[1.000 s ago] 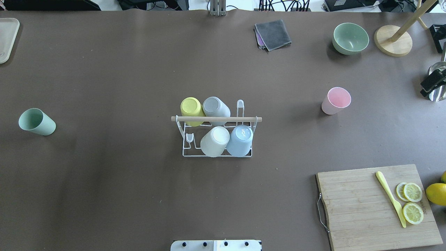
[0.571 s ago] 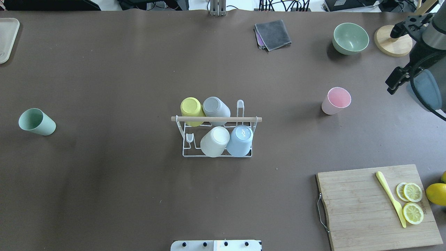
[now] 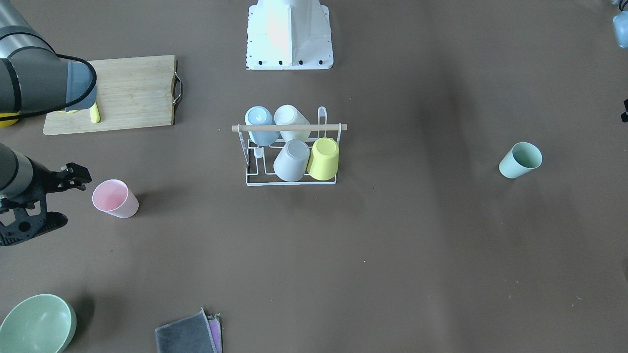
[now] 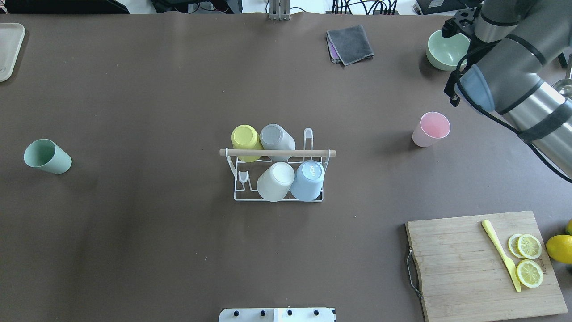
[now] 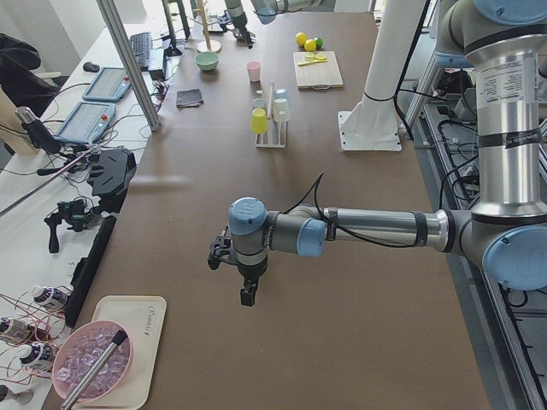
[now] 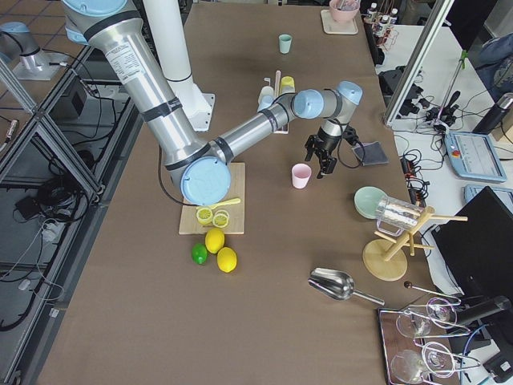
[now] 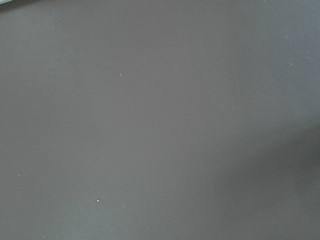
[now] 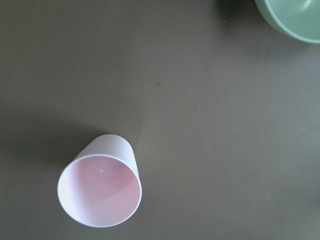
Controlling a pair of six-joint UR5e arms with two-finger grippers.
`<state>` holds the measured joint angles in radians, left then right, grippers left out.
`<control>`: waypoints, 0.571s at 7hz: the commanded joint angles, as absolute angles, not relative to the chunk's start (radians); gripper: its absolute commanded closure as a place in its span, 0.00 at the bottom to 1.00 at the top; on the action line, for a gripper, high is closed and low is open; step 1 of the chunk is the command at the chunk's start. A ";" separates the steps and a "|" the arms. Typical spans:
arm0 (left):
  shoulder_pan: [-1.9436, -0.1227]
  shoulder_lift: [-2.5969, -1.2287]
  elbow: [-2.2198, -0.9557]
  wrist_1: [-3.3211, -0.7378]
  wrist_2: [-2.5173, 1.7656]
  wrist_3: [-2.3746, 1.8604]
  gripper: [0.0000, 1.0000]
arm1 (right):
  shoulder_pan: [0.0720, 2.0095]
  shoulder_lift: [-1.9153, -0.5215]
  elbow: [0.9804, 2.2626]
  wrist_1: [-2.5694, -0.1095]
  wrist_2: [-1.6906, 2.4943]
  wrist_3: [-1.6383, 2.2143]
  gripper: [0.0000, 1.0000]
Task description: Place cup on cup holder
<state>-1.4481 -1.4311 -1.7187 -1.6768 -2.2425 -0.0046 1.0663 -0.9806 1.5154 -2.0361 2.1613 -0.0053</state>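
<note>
Overhead exterior: six cups [image 4: 431,129], one holder [image 4: 313,153]

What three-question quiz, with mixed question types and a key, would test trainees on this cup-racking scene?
1. True or false: the cup holder carries four upturned cups.
2. Which cup stands nearest the right hand? A green cup, B pink cup, C blue cup.
3. What tool lies on the cutting board beside the lemon slices?

Key: 1 true. 2 B. 3 the yellow knife.
</note>
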 commanded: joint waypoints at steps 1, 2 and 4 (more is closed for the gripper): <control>-1.448 -1.431 -1.720 -1.677 -2.243 -0.005 0.02 | 1.023 -0.788 1.308 -2.123 2.100 -0.098 0.01; -1.448 -1.431 -1.720 -1.677 -2.243 -0.005 0.02 | 0.993 -0.749 1.284 -2.153 2.059 -0.122 0.01; -1.448 -1.430 -1.714 -1.675 -2.246 -0.005 0.02 | 0.927 -0.723 1.264 -2.187 2.014 -0.162 0.01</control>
